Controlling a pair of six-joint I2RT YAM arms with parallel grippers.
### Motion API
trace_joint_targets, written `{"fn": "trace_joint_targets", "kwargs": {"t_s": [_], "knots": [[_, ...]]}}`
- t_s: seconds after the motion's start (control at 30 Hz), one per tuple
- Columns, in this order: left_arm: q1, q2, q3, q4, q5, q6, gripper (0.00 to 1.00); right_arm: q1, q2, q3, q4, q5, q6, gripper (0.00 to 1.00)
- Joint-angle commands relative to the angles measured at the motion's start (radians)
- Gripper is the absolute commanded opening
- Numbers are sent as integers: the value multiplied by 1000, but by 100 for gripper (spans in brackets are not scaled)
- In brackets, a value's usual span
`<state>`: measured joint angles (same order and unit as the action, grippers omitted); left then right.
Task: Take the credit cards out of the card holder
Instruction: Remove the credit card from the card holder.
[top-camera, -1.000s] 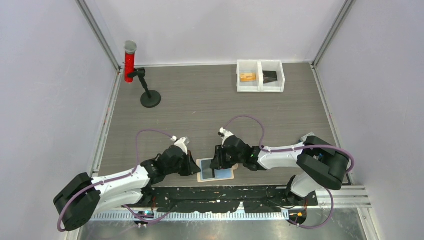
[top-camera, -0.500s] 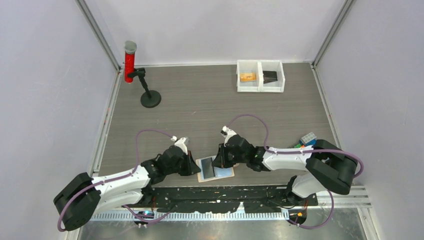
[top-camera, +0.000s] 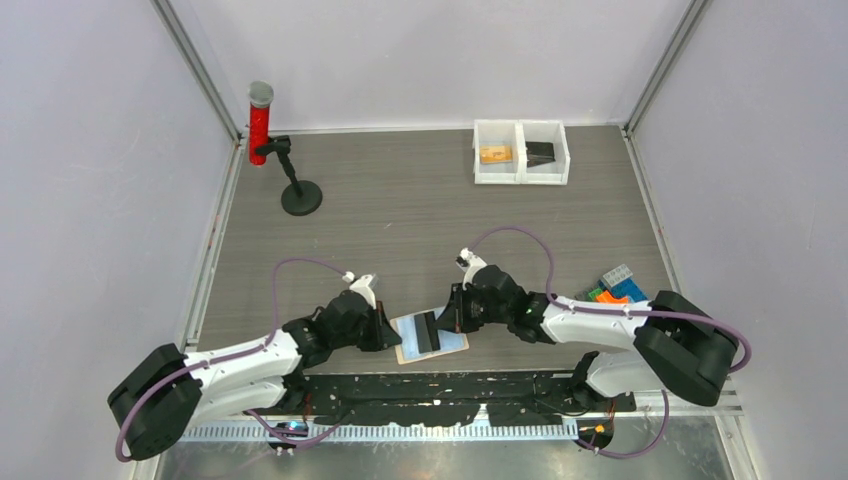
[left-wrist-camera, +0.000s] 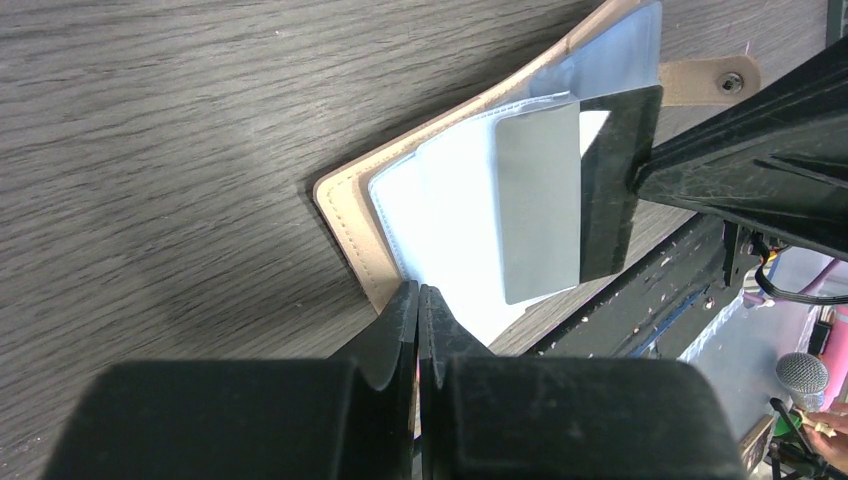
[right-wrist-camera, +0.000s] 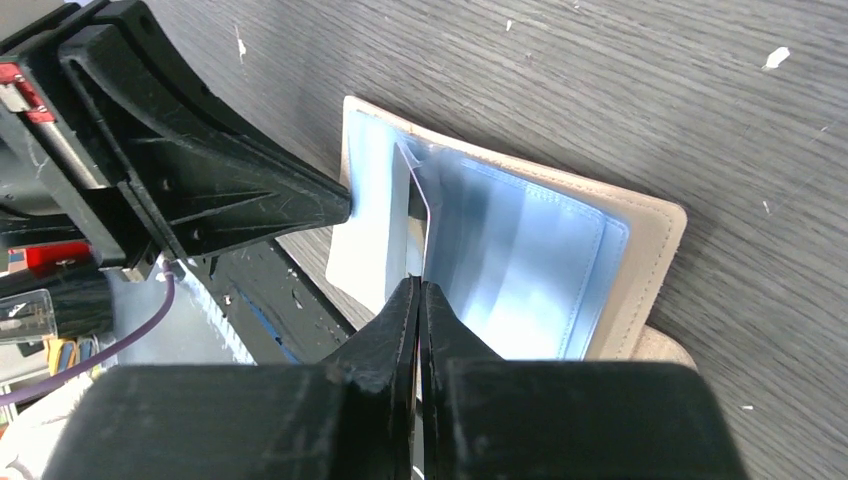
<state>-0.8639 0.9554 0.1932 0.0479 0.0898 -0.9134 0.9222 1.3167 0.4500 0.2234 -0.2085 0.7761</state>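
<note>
1. Between the two grippers, at the near edge of the grey wood-grain table (top-camera: 420, 220), a tan leather-like bifold card holder (top-camera: 455, 345) lies opened flat. Its glossy grey-blue plastic pockets face up.
2. The left gripper (left-wrist-camera: 418, 296) is clenched on the holder's stitched outer edge, pinning it down.
3. The right gripper (right-wrist-camera: 420, 290) is pinched tight on a thin, stiff, dark grey-black rectangular credit card (left-wrist-camera: 618, 185).
4. That card stands tilted above the pocket leaves, with its long axis crosswise to the line joining the grippers. The right arm is the nearer one, so the pull likely runs toward it, away from the pinned edge.
5. I cannot tell whether the card's lower edge has left its sleeve.
6. A paler grey face just beside it may be sheen or a second card.
</note>
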Motion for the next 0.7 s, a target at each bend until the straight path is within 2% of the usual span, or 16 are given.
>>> {"fn": "trace_joint_targets", "kwargs": {"t_s": [0.0,0.13,0.43,0.53,0.67], "knots": [[-2,8,37,-45,-23,17,0,-12,-65,-10,12,-24,-16,5],[-1,-21,66,-89,-9,18,2,-25,-129,-13,-50,5,-23,5],[-3,-171,168,-206,25,7,43,-31,-379,-15,-207,82,-28,5],[-3,-230,180,-197,49,-14,51,-31,-448,-22,-212,87,-27,5],[-3,-299,181,-160,88,-31,57,-31,-523,-54,-145,39,-17,5]]}}
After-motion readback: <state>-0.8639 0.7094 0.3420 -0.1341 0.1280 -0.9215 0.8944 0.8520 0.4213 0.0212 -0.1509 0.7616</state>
